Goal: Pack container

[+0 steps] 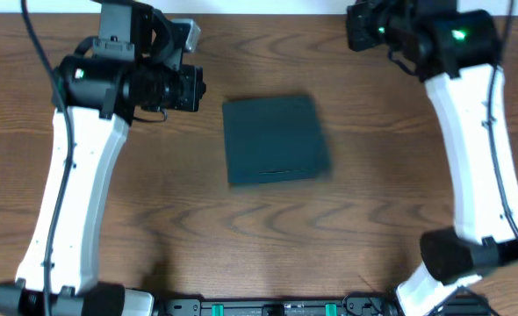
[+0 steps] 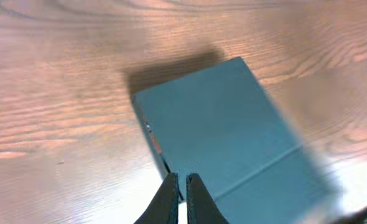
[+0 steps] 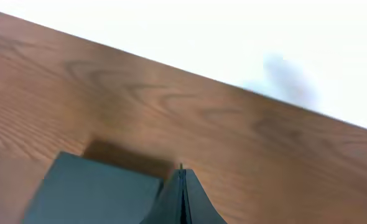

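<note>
The container (image 1: 274, 138) is a dark teal-green square box lying flat on the wooden table, lid closed. It also shows in the left wrist view (image 2: 227, 137) and in the right wrist view (image 3: 90, 190). My left gripper (image 2: 181, 180) is slightly open and empty, held above the box's near edge; in the overhead view the left arm's wrist (image 1: 167, 83) sits left of the box. My right gripper (image 3: 182, 171) is shut and empty, with the box to its left. The right arm's wrist (image 1: 391, 26) is at the back right, away from the box.
The wooden table (image 1: 268, 228) carries nothing else in view. A pale wall or floor lies beyond the table's far edge (image 3: 233, 37). The arm bases (image 1: 268, 307) stand at the front edge.
</note>
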### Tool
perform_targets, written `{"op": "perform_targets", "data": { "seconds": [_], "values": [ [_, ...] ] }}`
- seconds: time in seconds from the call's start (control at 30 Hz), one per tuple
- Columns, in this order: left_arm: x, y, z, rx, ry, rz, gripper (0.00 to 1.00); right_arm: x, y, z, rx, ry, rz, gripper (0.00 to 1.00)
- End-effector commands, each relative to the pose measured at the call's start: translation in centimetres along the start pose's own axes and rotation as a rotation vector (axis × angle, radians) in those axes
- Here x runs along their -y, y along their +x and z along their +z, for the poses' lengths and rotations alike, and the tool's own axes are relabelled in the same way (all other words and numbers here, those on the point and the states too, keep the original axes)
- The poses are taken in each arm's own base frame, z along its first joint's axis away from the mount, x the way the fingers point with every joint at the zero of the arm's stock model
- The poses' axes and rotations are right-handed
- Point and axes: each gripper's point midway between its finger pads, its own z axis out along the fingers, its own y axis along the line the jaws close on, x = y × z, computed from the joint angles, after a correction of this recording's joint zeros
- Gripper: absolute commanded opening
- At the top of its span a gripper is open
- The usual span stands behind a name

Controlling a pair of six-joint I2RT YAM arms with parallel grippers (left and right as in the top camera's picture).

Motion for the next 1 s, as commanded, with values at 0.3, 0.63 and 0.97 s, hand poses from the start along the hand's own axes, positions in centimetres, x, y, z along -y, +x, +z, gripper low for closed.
{"op": "perform_targets", "data": {
  "seconds": [0.3,0.63,0.97],
  "values": [
    [-1.3,3.5,7.7,-0.188,-0.093,0.056,0.06,-5.9,11.6,7.3,-0.409,-0.221,0.008,0.01],
    [-0.8,9.0,18.1,-0.441,-0.061,0.127,0.06,-8.6,22.5,12.4,-0.666,-0.263,-0.001,0.01],
    [-1.6,13.8,22.5,-0.626,-0.067,0.111,0.06,-8.6,28.4,13.9,-0.753,-0.264,0.004,0.01]
  ]
}}
